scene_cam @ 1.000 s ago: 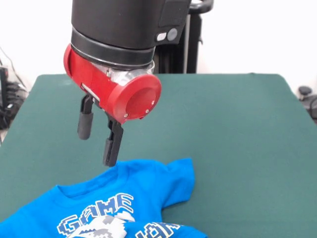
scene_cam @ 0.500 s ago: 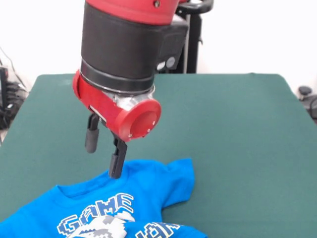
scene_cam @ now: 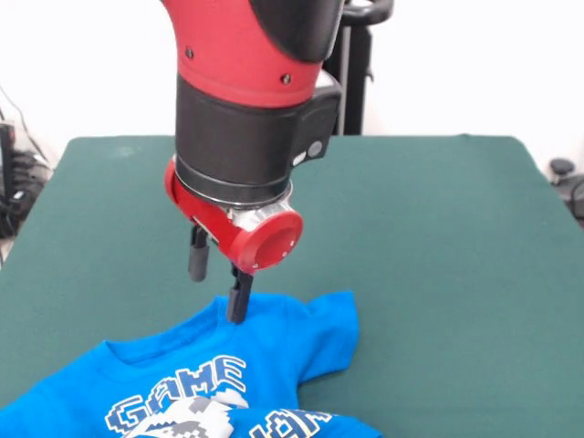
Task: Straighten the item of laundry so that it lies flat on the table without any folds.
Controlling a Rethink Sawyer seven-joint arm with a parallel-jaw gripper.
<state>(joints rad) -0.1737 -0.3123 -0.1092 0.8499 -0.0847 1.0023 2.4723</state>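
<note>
The item of laundry (scene_cam: 246,360), a bright blue T-shirt with white block lettering and a pixel print, lies at the near edge of the green table (scene_cam: 438,228). Its lower part is cut off by the picture's bottom edge, and a fold crosses the print. One sleeve sticks out to the right. My gripper (scene_cam: 219,290) hangs open over the shirt's far edge. One black fingertip (scene_cam: 239,307) hangs well above the blue cloth near the shoulder. The other finger (scene_cam: 197,263) stands over bare table behind the shirt. Nothing is held between them.
Green cloth stretches wide to the right and behind the shirt. A black stand (scene_cam: 351,82) rises behind the table. Dark cables and gear (scene_cam: 18,182) lie off the table's left side, and a dark object (scene_cam: 568,182) sits off its right side.
The arm has come down and shifted right. The gripper dropped but is still well above the shirt's far edge. The shirt has not moved.
</note>
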